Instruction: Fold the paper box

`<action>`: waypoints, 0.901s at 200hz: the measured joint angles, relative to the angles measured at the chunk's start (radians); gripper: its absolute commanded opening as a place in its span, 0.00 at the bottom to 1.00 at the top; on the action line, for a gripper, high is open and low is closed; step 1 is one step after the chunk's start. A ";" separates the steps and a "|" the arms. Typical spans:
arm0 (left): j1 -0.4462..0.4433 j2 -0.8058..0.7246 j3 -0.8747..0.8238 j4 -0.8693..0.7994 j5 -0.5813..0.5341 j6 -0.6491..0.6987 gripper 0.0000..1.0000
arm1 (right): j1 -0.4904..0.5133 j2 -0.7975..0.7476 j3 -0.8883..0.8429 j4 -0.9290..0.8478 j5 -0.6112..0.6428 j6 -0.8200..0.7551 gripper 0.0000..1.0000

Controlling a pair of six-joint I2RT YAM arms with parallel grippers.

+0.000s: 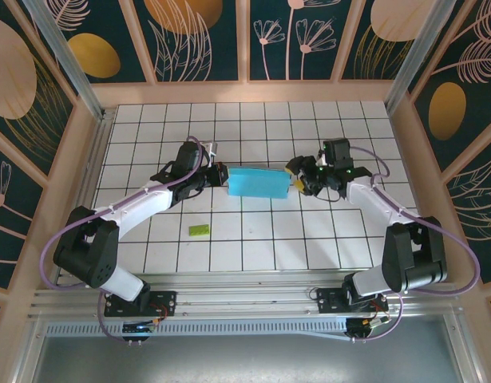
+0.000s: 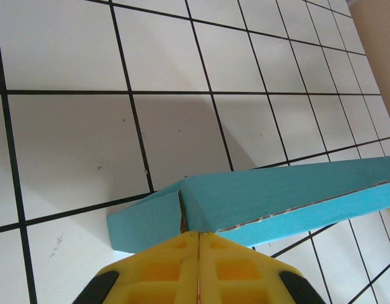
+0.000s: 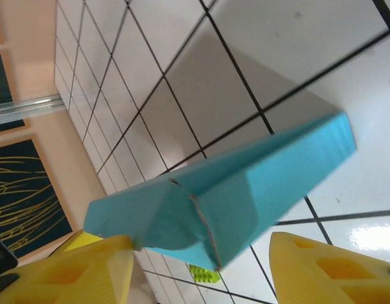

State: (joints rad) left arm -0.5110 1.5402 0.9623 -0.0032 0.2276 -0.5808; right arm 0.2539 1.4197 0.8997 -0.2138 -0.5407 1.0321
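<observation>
Centre of the top view: the box (image 1: 259, 182) is hanging just above the table (image 1: 309, 239). The left gripper (image 1: 219, 175) is clenching its left end, probably steadying it, while the right gripper (image 1: 295, 182) is standing released, jaws straddling the right end.

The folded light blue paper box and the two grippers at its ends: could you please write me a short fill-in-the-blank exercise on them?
1. The left gripper is ____ on one end of the light blue paper box.
2. The right gripper, at the box's other end, has its jaws ____.
3. The small rectangular piece lying on the white tiled table is ____ in colour.

Missing words: shut; open; green.
</observation>
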 measured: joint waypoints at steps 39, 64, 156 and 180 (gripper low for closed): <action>0.000 0.003 0.001 0.002 0.000 0.000 0.07 | -0.008 -0.020 -0.073 0.134 -0.022 0.122 0.54; 0.000 0.003 0.001 0.003 0.000 0.000 0.07 | -0.012 -0.022 -0.089 0.174 -0.029 0.153 0.54; -0.002 0.003 0.001 0.004 0.000 0.000 0.07 | -0.025 -0.021 -0.152 0.321 -0.032 0.216 0.37; -0.002 0.004 0.001 0.006 0.000 -0.004 0.07 | -0.026 -0.020 -0.164 0.346 -0.028 0.216 0.36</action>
State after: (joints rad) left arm -0.5129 1.5440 0.9630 0.0032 0.2279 -0.5850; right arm 0.2279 1.3994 0.7353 0.1326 -0.5690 1.2476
